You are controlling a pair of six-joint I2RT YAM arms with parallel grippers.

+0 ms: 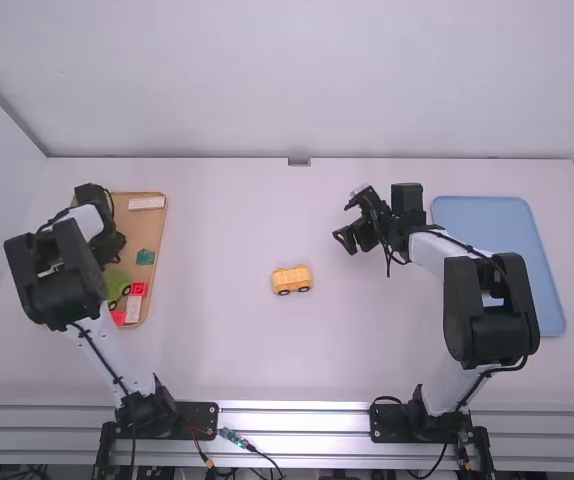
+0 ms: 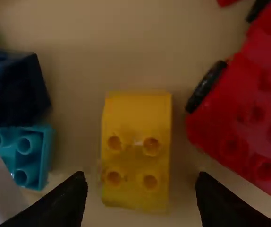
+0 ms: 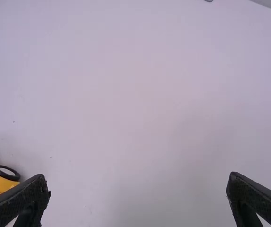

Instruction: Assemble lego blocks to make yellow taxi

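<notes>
A white counter [image 1: 212,350] runs back to a pale wall [image 1: 297,80], with metal rails [image 1: 292,418] along its near edge. At the far right lies a blue tray [image 1: 487,222], partly covered by the right arm. A brown tray [image 1: 159,240] sits at the left; the left arm blocks the view of much of it. Inside it are a pale piece [image 1: 147,203] at the far end, a teal block [image 1: 145,257], a green wheeled piece [image 1: 117,283] and red blocks [image 1: 139,289] nearer. The yellow wheeled piece [image 1: 292,277] stands on its wheels mid-counter, between the arms. The left gripper [image 1: 115,247] is spread over the brown tray, a yellow block [image 2: 136,165] between its fingers, without a grip on it. The right gripper [image 1: 344,221] is wide and empty above the counter, to the right of the wheeled yellow piece.
</notes>
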